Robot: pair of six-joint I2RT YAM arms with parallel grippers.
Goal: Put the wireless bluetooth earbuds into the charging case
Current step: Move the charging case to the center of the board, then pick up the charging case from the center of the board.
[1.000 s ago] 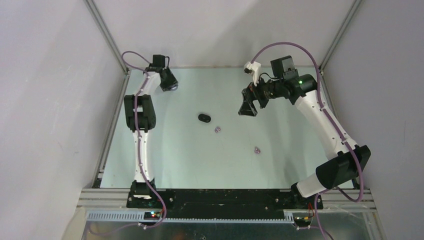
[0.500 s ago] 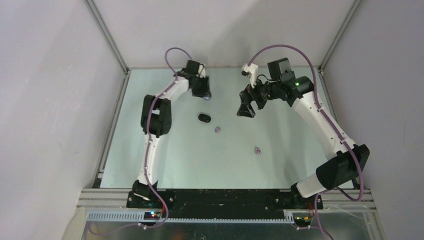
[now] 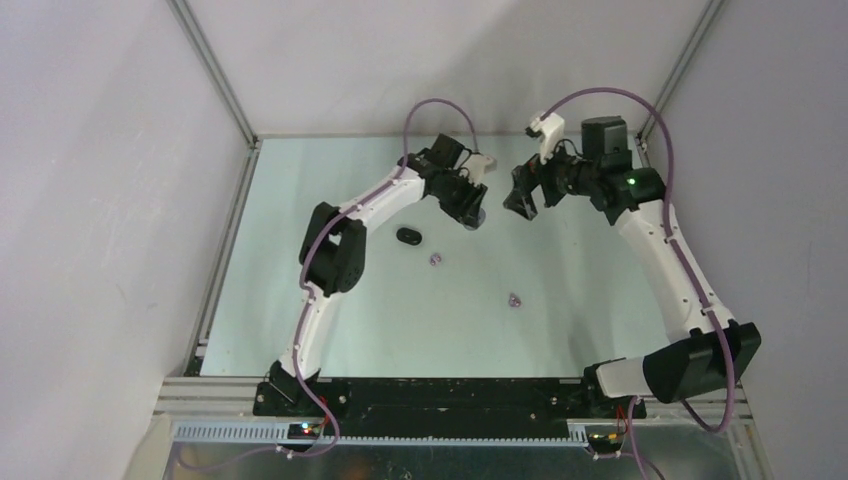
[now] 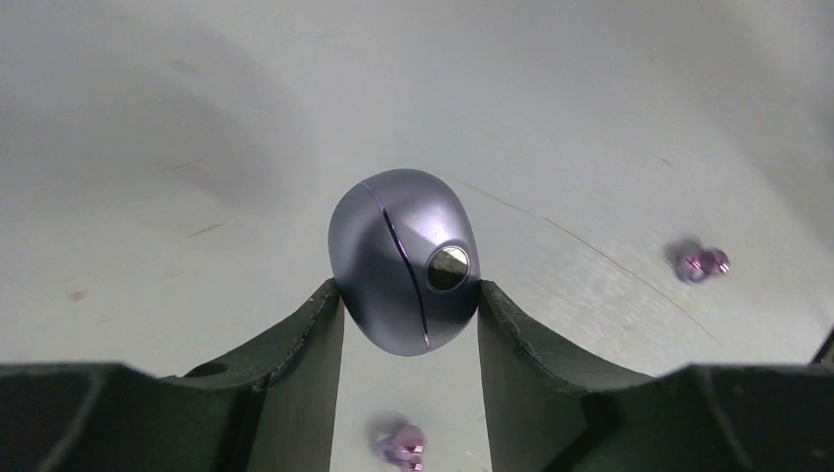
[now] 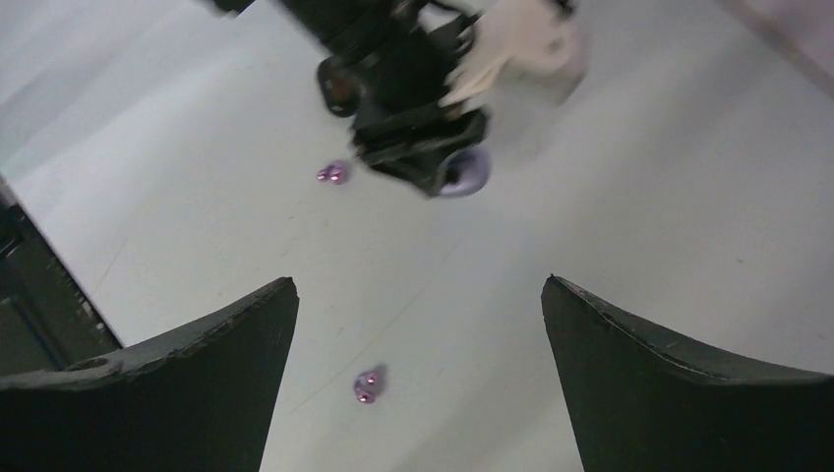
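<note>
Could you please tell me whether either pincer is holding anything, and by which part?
The left pincer clamps the closed lilac-grey charging case by its two opposite sides. The right pincer is open and empty.

From my station I saw a pale mint-green tabletop point(image 3: 400, 330), matte, with faint scratches and small scuffs that showed in the left wrist view. Plain white panels closed it in: a back wall point(image 3: 440, 60), a left wall point(image 3: 90, 250) and a right wall point(image 3: 780, 200). Aluminium posts point(image 3: 212, 70) rose at the two far corners, splaying outward in my overhead view. Along the near edge lay a black plate point(image 3: 450, 392), and just below it a slotted grey cable duct point(image 3: 440, 432). The light was soft and even, and the shadows were dim.
</note>
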